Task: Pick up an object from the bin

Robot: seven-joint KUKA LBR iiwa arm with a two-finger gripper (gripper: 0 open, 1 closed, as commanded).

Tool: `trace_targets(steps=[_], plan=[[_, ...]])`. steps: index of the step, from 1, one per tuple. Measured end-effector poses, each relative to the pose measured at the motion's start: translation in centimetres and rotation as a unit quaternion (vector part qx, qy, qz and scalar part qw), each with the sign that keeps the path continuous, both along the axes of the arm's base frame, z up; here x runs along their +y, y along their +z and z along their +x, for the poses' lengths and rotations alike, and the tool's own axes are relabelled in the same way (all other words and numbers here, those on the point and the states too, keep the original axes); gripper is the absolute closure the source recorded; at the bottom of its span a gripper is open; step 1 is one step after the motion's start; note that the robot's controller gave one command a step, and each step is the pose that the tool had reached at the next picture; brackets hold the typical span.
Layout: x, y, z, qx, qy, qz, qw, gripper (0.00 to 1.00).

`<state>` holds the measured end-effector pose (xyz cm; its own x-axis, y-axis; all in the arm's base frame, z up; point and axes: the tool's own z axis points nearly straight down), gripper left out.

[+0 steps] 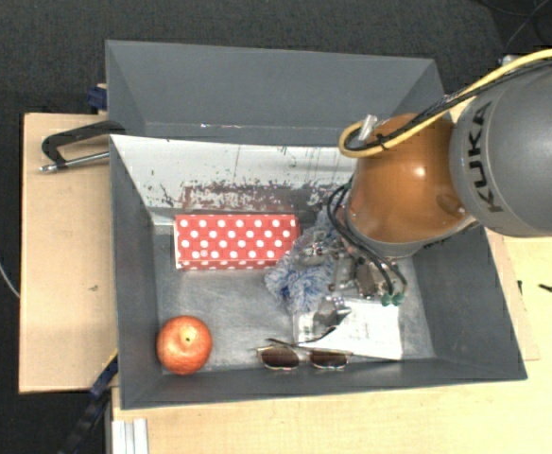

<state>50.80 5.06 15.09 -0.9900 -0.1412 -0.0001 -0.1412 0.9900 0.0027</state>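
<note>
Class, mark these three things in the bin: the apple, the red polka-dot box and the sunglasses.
apple (183,344), camera view, middle of its red skin.
red polka-dot box (235,240), camera view, centre of its top face.
sunglasses (301,356), camera view, bridge between the lenses.

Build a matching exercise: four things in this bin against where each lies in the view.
Things:
1 apple
2 red polka-dot box
3 sunglasses
4 white card

Places:
A lower edge, middle
B lower right, by the gripper
C lower left corner
D upper left of the floor

Pairs: 1-C; 2-D; 3-A; 4-B
</note>
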Motion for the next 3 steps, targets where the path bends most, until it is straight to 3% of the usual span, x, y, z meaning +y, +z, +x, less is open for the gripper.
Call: trace_targets(steps=[1, 2, 3], plan=[[-1.0, -6.4, 3.9, -0.0045, -0.035, 0.0, 0.9994, 1.0], [-1.0, -6.4, 3.9, -0.0045, -0.035, 0.0, 0.9994, 1.0], [-3.2, 6.8, 2.4, -0.0025, 0.014, -0.001, 0.9999, 1.0]])
